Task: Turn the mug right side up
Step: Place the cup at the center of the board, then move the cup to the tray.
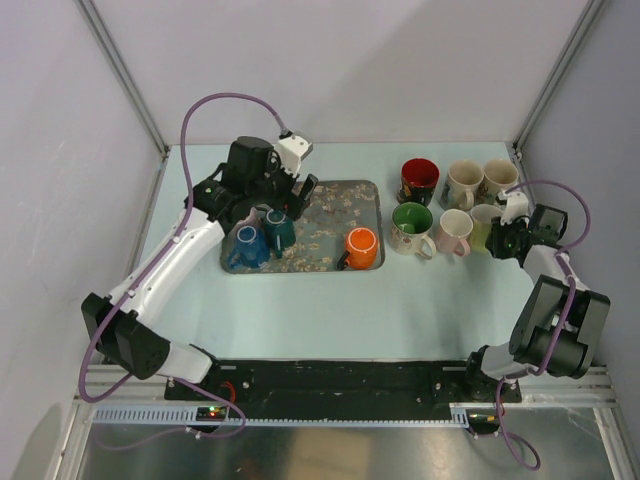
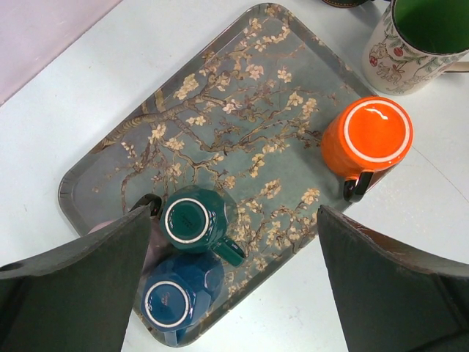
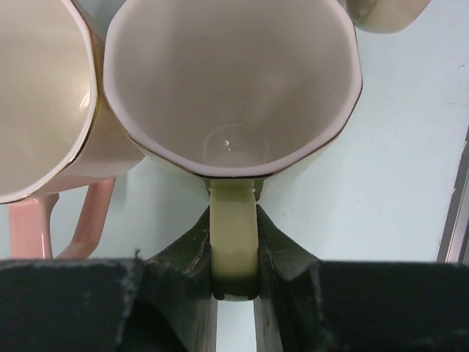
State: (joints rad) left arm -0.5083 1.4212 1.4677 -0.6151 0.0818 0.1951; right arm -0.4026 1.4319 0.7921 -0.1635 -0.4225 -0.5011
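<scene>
R gripper [image 3: 233, 253] pinches yellow mug [image 3: 234, 73] handle; L gripper [image 2: 234, 235] wide open above tray [image 2: 220, 88].

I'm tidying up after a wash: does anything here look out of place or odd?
Yes: three mugs at the flowered tray stand bottom-up, the orange mug, the teal mug and the blue mug, while the green mug beside it stands upright. No spill or damage shows.

The tray [image 1: 340, 200] on the worktop [image 1: 300, 310] carries the corner mug [image 1: 247, 243] at eight o'clock, the neighbour mug [image 1: 279, 228] just beside it, and the lone mug [image 1: 361, 245] at four o'clock. Two rows of mugs [image 1: 455, 230] stand off the tray at three o'clock, the end mug [image 3: 227, 81] outermost.
</scene>
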